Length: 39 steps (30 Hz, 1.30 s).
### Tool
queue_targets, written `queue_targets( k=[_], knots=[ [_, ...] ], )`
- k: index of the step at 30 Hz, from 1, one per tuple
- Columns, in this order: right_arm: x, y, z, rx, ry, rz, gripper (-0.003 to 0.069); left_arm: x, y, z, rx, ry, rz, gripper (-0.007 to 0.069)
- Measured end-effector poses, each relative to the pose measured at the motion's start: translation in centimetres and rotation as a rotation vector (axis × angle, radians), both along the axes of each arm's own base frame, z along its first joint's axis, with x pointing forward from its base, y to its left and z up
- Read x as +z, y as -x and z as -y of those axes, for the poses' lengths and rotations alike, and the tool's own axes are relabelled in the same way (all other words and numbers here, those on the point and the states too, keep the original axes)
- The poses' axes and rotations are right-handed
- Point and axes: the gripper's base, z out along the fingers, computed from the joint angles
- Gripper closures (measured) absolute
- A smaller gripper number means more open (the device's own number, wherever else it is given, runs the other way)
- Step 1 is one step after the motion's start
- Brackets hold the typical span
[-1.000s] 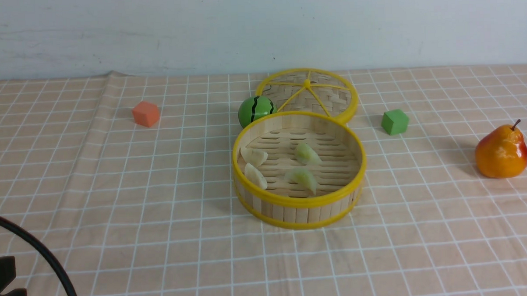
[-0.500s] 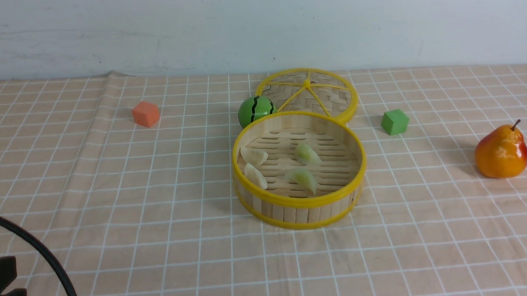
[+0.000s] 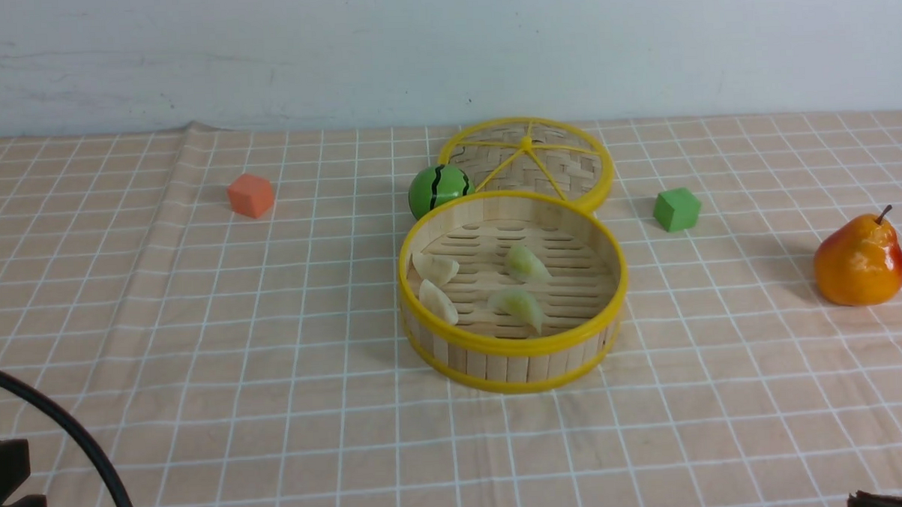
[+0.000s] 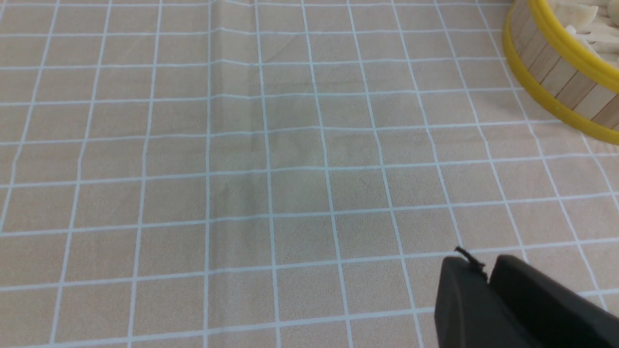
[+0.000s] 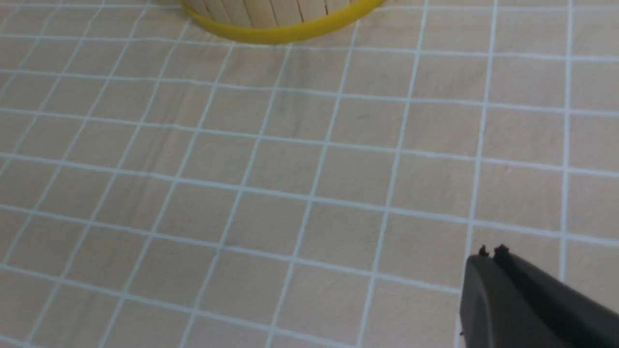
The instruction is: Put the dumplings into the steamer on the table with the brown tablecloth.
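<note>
Dumplings (image 3: 525, 264), all four, lie on the slatted floor of the steamer (image 3: 514, 346) mid-counter (image 3: 273, 327). They look light, soft and slippery, so a gentle pinch across the plump middle would suit. Left end effector (image 4: 487, 278) and right end effector (image 5: 491, 258) are both pinched closed, empty, apart from the steamer.

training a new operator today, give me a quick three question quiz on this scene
1. How many dumplings lie in the steamer?
2. True or false: the lid lies on the cloth behind the steamer, not on it.
3. Which sits farthest to the robot's right? A orange cube, B pear, C green cube.
Key: 1 four; 2 true; 3 B.
</note>
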Motion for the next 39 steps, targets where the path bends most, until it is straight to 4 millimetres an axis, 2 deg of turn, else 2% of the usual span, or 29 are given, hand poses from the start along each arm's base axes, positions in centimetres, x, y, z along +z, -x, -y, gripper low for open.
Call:
queue_targets(
  k=[2, 4, 7, 12, 17, 21, 26, 39],
  knots=[
    [0.0, 0.2, 0.4, 0.004, 0.027, 0.061, 0.0662, 0.0, 0.0, 0.0, 0.0, 0.0, 0.0, 0.0551],
    [0.0, 1.0, 1.5, -0.025, 0.067, 0.207, 0.0662, 0.0, 0.0, 0.0, 0.0, 0.0, 0.0, 0.055],
    [-0.6, 2.3, 2.8, -0.109, 0.068, 0.325, 0.0661, 0.0, 0.0, 0.0, 0.0, 0.0, 0.0, 0.0547],
    [-3.3, 4.1, 4.2, -0.312, -0.024, 0.424, 0.0659, 0.0, 0.0, 0.0, 0.0, 0.0, 0.0, 0.054],
    [-4.1, 4.9, 4.7, -0.402, -0.043, 0.42, 0.0659, 0.0, 0.0, 0.0, 0.0, 0.0, -0.001, 0.0535],
    [-4.8, 5.1, 4.7, -0.384, 0.017, 0.346, 0.0659, 0.0, 0.0, 0.0, 0.0, -0.001, -0.001, 0.0533],
    [-5.0, 5.3, 4.6, -0.379, -0.006, 0.295, 0.0655, 0.0, 0.0, 0.0, 0.0, -0.001, -0.001, 0.0533],
    [-5.0, 5.3, 4.0, -0.304, -0.061, 0.278, 0.0643, 0.0, 0.0, 0.0, 0.0, -0.001, -0.001, 0.0522]
  ],
)
